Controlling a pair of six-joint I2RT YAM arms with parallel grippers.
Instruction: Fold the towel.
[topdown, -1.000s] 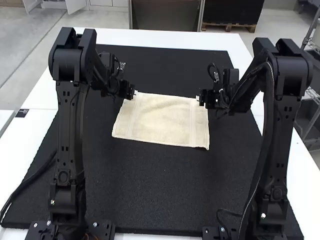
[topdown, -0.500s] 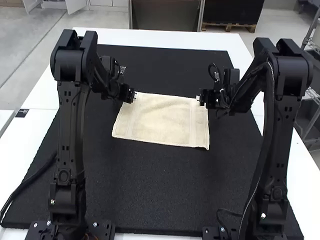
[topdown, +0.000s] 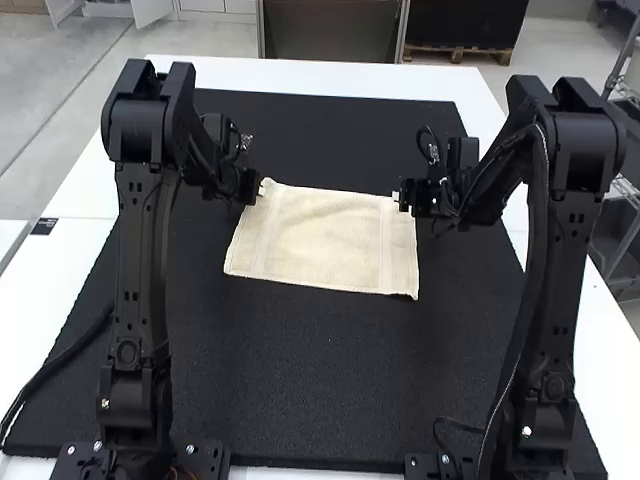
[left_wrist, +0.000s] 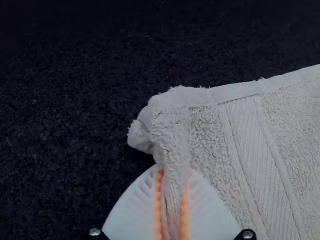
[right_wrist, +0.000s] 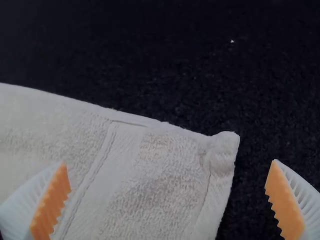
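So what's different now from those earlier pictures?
The left arm has dipped slightly, and its fingers have closed on the far-left corner of the towel. The rest still lies spread, and the right arm's fingers stayed put by the far-right corner.

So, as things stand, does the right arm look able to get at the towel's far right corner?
Probably yes: the right gripper is open, its fingers apart with the corner between them, and I see nothing in the way.
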